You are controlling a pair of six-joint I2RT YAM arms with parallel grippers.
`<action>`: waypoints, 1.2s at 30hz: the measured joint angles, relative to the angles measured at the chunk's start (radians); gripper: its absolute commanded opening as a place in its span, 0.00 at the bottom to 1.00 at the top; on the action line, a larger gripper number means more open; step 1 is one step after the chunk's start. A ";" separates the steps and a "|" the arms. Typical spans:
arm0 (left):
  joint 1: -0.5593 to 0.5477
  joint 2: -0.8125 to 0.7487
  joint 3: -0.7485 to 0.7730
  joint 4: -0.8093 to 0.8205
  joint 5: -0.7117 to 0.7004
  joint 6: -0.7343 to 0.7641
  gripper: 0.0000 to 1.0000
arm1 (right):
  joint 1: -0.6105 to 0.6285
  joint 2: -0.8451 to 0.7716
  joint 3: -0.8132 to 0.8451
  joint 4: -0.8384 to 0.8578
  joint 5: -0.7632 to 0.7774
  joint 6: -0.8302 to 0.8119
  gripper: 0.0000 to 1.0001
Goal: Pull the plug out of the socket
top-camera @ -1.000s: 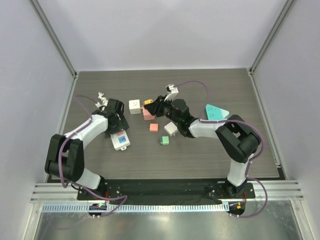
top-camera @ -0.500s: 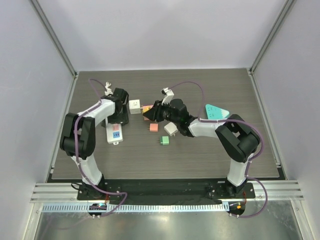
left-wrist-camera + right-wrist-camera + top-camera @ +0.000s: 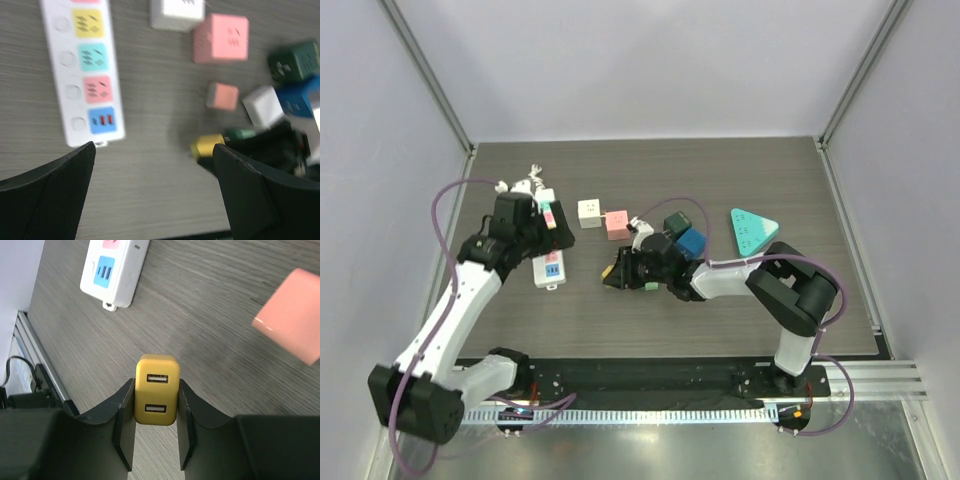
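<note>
The socket is a white power strip (image 3: 550, 271) with coloured outlets, lying left of centre; the left wrist view shows its yellow, teal, pink and blue outlets (image 3: 82, 75) with nothing plugged in. My right gripper (image 3: 616, 272) is shut on a yellow two-port USB plug (image 3: 156, 390), held just over the table to the right of the strip (image 3: 115, 270) and apart from it. The plug (image 3: 207, 145) also shows in the left wrist view. My left gripper (image 3: 558, 232) hovers over the strip's middle, open and holding nothing (image 3: 154, 150).
A white cube (image 3: 589, 212) and a pink cube (image 3: 616, 223) lie beyond the plug. A dark green block (image 3: 675, 224) and a blue block (image 3: 691, 241) sit by my right arm. A teal triangle (image 3: 753, 230) lies at the right.
My right gripper carried the yellow plug toward the near edge. My left gripper opened wide and its arm swung back and up from the strip.
</note>
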 measured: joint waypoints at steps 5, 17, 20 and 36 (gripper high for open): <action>-0.107 -0.173 -0.207 0.031 0.141 -0.065 1.00 | -0.008 0.010 0.000 0.000 0.028 0.054 0.32; -0.284 -0.411 -0.442 0.126 0.267 -0.238 1.00 | -0.011 0.063 0.013 -0.008 0.069 0.119 0.75; -0.295 -0.459 -0.474 0.163 0.270 -0.276 1.00 | -0.007 0.048 0.018 -0.018 0.094 0.114 0.89; -0.308 -0.711 -0.734 0.433 0.270 -0.430 1.00 | 0.000 -0.586 -0.240 -0.311 0.386 0.086 1.00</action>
